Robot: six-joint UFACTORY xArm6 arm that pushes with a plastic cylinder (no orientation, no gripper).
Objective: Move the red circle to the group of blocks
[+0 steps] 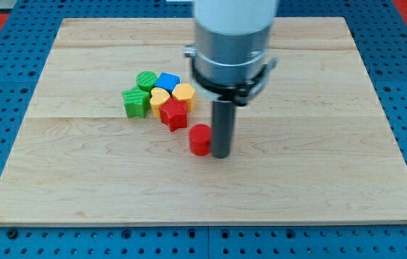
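Note:
The red circle [200,139] is a short red cylinder near the middle of the wooden board [318,173]. My tip [221,155] stands right beside it on its right, touching or nearly touching it. Up and to the left lies the group of blocks: a red star [174,114], a yellow heart [159,98], an orange-yellow hexagon [183,93], a blue block [167,81], a green circle [146,80] and a green star [136,103]. The red circle sits a short gap below and right of the red star.
The arm's grey cylinder body [232,36] hangs over the board's top middle and hides part of it. The board lies on a blue perforated table [2,144].

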